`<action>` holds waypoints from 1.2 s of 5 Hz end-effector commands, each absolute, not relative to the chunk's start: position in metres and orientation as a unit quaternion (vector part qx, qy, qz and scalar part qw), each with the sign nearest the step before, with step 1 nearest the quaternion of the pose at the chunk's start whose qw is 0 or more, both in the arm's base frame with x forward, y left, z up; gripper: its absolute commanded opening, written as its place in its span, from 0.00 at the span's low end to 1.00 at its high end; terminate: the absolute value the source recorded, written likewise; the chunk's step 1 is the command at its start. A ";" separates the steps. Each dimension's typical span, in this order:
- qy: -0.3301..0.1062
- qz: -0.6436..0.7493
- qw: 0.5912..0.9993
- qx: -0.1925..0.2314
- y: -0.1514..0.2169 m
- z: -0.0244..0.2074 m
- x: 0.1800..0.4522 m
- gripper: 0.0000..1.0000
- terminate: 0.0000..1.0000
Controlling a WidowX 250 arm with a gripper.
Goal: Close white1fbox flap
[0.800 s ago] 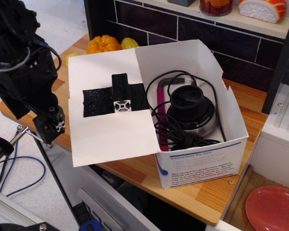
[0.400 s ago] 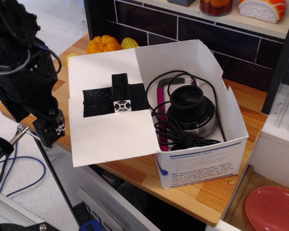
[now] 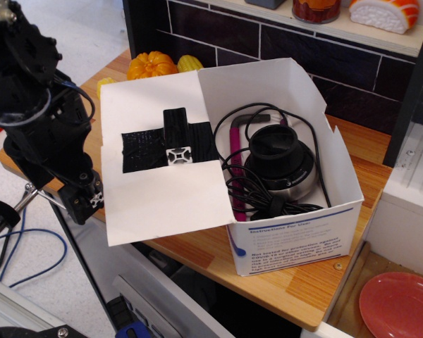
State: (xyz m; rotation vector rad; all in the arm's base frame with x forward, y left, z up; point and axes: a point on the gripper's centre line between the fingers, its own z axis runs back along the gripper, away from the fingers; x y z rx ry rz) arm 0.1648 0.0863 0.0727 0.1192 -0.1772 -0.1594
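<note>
You see the box sitting on the wooden table, open at the top, its blue-printed side facing the camera. Inside lie a black round device wrapped in black cable, and a pink stick along the left inner edge. The flap hangs out to the left of the box, lying roughly flat and reaching past the table's edge, with black tape and a small metal bracket on its upper face. Your gripper sits low, just beside the flap's left edge near its lower corner; you cannot tell whether it touches the card, nor whether the claw is open or closed. Behind the flap, an orange pumpkin rests on the table, and a red plate lies at lower right
</note>
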 end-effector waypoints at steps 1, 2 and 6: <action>-0.144 -0.107 0.983 0.047 0.088 0.079 0.176 1.00 0.00; -0.146 -0.117 0.982 0.041 0.086 0.094 0.183 1.00 0.00; -0.132 -0.172 0.964 0.150 0.038 0.175 0.236 1.00 0.00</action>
